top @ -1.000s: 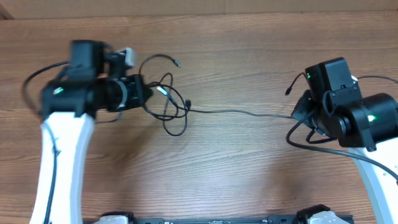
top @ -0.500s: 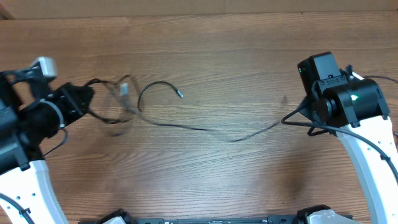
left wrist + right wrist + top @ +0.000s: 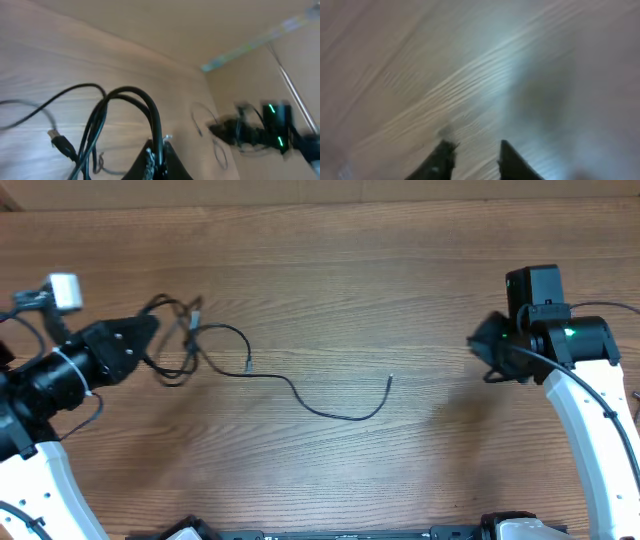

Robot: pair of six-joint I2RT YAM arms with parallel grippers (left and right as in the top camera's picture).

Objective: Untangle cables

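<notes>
The cables (image 3: 190,340) form a small loose tangle of thin black wires at the left of the wooden table. My left gripper (image 3: 150,332) is shut on them at the tangle's left side. One long strand (image 3: 330,412) trails right from it, and its free end (image 3: 390,379) lies loose at mid table. In the left wrist view my gripper (image 3: 157,152) pinches a black cable loop (image 3: 127,92), with a small plug (image 3: 60,142) hanging to the left. My right gripper (image 3: 478,343) hovers far right, open, with nothing between its fingers (image 3: 445,150).
The table's back edge (image 3: 320,202) runs along the top of the overhead view. Thicker black arm cables (image 3: 600,308) loop round the right arm. The right arm (image 3: 260,132) shows blurred in the left wrist view.
The right gripper opened and let go of the long strand, whose end dropped to mid table. The left arm pulled the tangle to the left and holds it there.
</notes>
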